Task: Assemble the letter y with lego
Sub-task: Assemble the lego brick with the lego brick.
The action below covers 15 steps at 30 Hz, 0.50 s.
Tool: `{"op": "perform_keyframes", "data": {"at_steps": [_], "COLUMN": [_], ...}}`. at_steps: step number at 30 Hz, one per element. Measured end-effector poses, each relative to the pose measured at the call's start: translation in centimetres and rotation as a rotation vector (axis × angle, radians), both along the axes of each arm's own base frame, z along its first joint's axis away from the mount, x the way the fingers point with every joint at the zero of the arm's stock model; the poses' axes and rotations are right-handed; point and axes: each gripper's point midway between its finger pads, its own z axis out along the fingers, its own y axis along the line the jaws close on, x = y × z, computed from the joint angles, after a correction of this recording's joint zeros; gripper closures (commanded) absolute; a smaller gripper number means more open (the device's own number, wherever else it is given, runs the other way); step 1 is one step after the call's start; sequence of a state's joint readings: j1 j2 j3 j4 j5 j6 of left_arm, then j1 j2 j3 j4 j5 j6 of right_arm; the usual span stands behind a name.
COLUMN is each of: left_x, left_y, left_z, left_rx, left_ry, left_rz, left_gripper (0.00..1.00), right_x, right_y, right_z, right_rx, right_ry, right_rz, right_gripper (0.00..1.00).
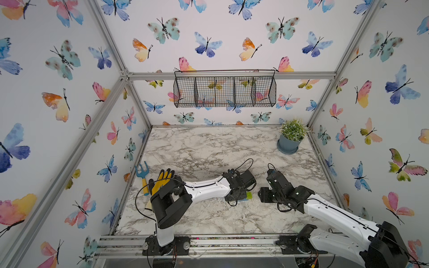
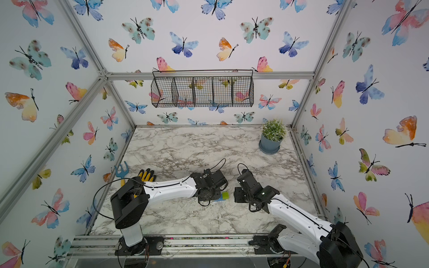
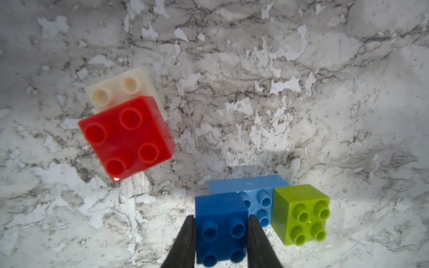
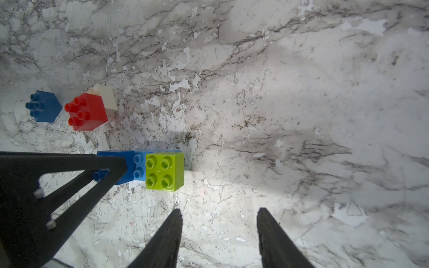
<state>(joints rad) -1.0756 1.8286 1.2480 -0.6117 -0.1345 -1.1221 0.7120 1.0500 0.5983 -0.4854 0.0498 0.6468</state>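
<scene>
On the far left of the marble table lie a toy garden fork and a yellow glove; they are not part of the job. Next comes the left gripper. Its two black fingers are squeezed onto a dark blue brick, one finger on each side. This brick sits on one end of the long blue brick. The lime green brick sits on the other end, so the two arms of the letter y look made. In the right wrist view, the long blue brick runs sideways across the picture, from the left gripper's side toward the green brick. The stem is not joined on yet. The red brick sits on top of the cream brick, and the pair lies apart from the blue bricks, farther out past the left gripper's fingers. Another dark blue brick rests just beside the red one. Last, on the right, the right gripper hangs over bare table with its fingers apart and nothing between them. The green brick is near it, just ahead. I think the red and cream pair must come over to the middle of the long blue brick, and the left arm is the nearer one to them.
</scene>
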Motion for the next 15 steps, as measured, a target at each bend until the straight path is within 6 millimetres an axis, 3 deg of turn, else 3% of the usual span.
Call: {"op": "perform_keyframes", "data": {"at_steps": [15], "left_x": [-0.08], "left_y": [0.25], "left_z": [-0.04], "left_rx": [-0.020], "left_ry": [-0.012], "left_rz": [0.007], "left_gripper": [1.00], "right_x": [-0.04], "right_y": [-0.02], "right_z": [-0.09], "right_rx": [-0.002], "right_ry": [0.002], "right_rz": [0.001], "right_gripper": [0.45]}}
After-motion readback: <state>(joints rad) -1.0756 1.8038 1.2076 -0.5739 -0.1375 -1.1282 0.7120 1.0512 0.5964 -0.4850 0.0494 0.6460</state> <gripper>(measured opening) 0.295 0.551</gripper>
